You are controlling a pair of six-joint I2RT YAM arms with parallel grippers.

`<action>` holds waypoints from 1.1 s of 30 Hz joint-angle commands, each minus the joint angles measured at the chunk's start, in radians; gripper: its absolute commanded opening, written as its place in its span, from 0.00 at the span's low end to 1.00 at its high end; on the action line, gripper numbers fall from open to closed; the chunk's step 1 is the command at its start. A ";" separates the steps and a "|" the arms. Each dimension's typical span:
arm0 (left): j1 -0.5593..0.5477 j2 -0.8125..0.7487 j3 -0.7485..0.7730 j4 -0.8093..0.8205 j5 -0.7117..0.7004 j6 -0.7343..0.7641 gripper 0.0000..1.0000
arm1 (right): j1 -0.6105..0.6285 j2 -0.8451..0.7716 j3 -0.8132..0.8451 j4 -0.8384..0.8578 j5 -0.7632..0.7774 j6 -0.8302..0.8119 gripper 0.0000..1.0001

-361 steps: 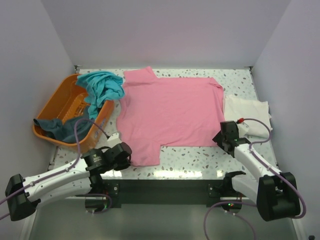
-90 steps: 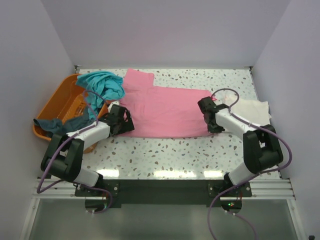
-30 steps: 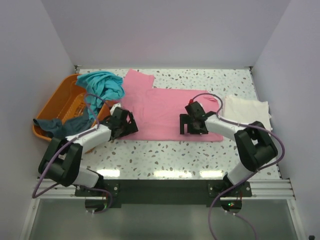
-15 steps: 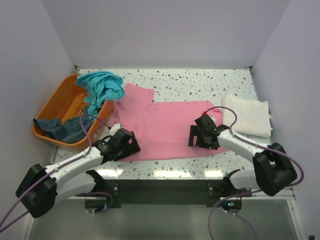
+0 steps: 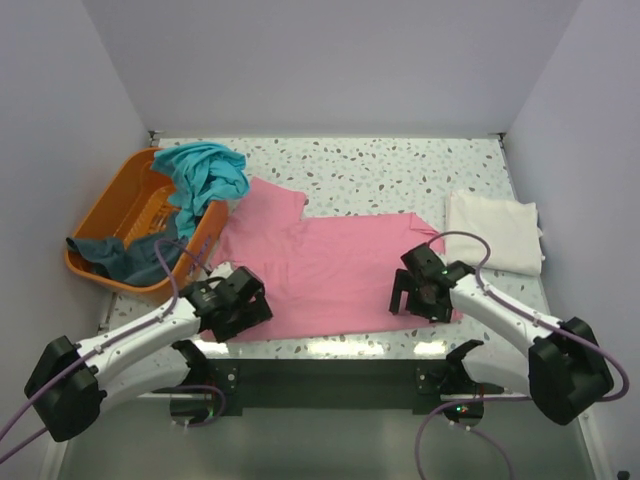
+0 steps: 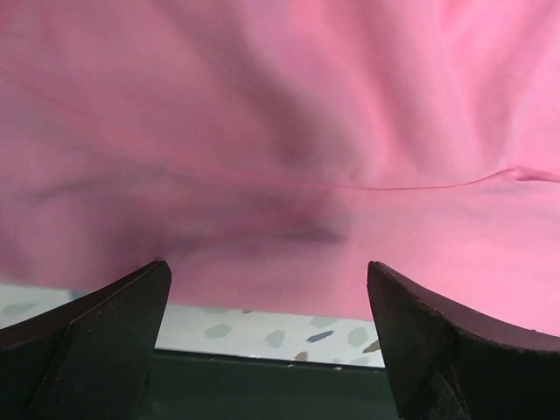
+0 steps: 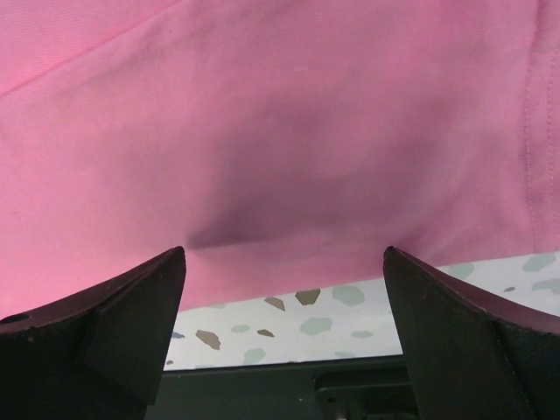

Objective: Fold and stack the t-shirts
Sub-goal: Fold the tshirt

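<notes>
Your left claw [image 6: 267, 273] is standing wide open with nothing between its fingers, and it is hanging over the near left corner of the pink t-shirt [image 5: 330, 265]. Your right claw [image 7: 284, 255] is also gaping wide and holding nothing, over the near right corner of the same shirt. Whether the fingertips are touching the cloth, I cannot tell.

The pink t-shirt is lying flat as a long band in the middle of the worktop [image 5: 400, 160], with one sleeve pointing to the far left. Its near hem is running close to the front edge, leaving only a thin speckled strip.

The cream-white t-shirt [image 5: 495, 232] is lying at the right, just beside the pink one. The teal t-shirt [image 5: 205, 175] and the dark slate-blue t-shirt [image 5: 110, 255] are hanging over the rim of the orange basket [image 5: 125, 205] at the left. Beyond the pink shirt, bare speckled worktop is showing up to the back wall.
</notes>
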 commanded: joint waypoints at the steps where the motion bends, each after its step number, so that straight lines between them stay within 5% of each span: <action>1: -0.007 -0.033 0.107 -0.187 -0.082 -0.041 1.00 | -0.001 -0.061 0.086 -0.069 0.003 -0.044 0.99; 8: -0.007 0.097 0.411 -0.112 -0.211 0.172 1.00 | -0.004 -0.069 0.362 -0.090 0.110 -0.176 0.99; 13: 0.019 0.396 0.753 -0.087 -0.364 0.357 1.00 | -0.017 0.013 0.506 -0.067 0.272 -0.145 0.99; 25: 0.260 0.907 1.202 0.132 -0.312 0.627 1.00 | -0.199 0.230 0.580 0.059 0.095 -0.196 0.99; 33: 0.341 1.386 1.705 0.013 -0.301 0.677 1.00 | -0.204 0.318 0.608 0.067 0.098 -0.220 0.99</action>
